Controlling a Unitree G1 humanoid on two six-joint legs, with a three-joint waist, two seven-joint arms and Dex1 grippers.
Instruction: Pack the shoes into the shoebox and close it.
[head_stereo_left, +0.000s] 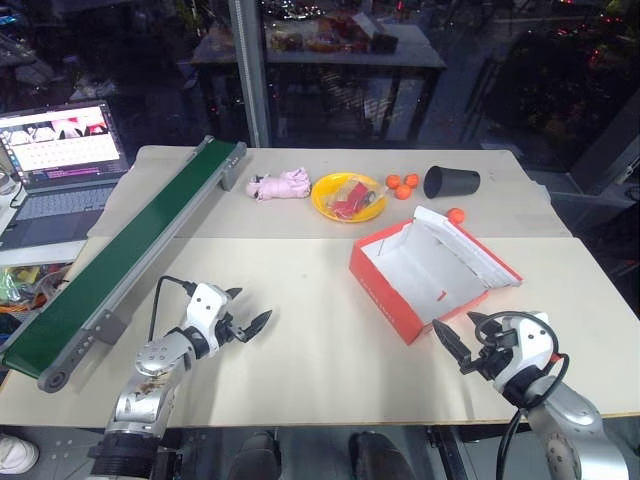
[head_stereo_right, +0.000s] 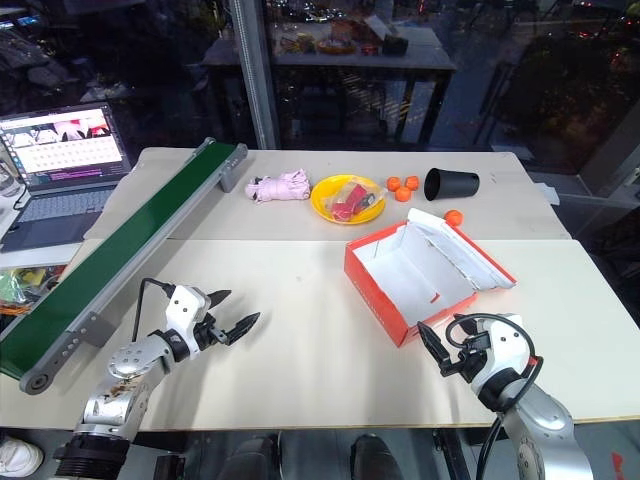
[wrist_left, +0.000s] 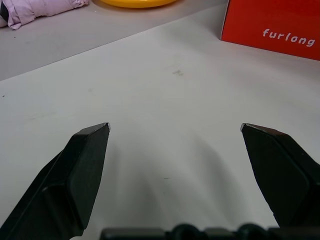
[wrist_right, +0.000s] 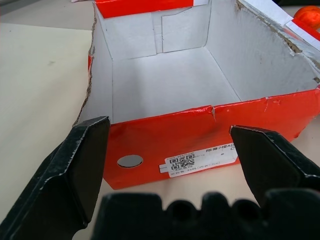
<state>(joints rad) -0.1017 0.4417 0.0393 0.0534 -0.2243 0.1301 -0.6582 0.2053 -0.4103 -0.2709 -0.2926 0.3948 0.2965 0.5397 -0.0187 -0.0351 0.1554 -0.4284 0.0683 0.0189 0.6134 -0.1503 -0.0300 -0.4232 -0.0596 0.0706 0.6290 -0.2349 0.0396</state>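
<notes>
The shoebox (head_stereo_left: 432, 276) sits open on the table (head_stereo_left: 300, 350), just ahead of the right end effector (head_stereo_left: 462, 338), its near short end facing the fingers and apart from them. The inside is white and bare; its lid leans back on the side away from the left end effector (head_stereo_left: 243, 318). In the right wrist view the box's red end wall, with a white label and a round hole, lies between the two spread fingers (wrist_right: 75, 170), which touch nothing. The right end effector is released, its jaws wide apart.

The left end effector is also released, jaws wide apart, and hangs over bare table. The box lies ahead of it and toward the right end effector, well apart.

Beyond the box, far from both end effectors, stand a yellow bowl (head_stereo_left: 347, 196) holding something red, a bundle of pink cloth, several orange balls (head_stereo_left: 402, 186) and a black cup (head_stereo_left: 450, 181) on its side. One more orange ball (head_stereo_left: 456, 214) lies just behind the lid. A green conveyor belt (head_stereo_left: 130, 250) runs along the table on the outer side of the left end effector, and a laptop (head_stereo_left: 60, 165) stands open beyond it.
</notes>
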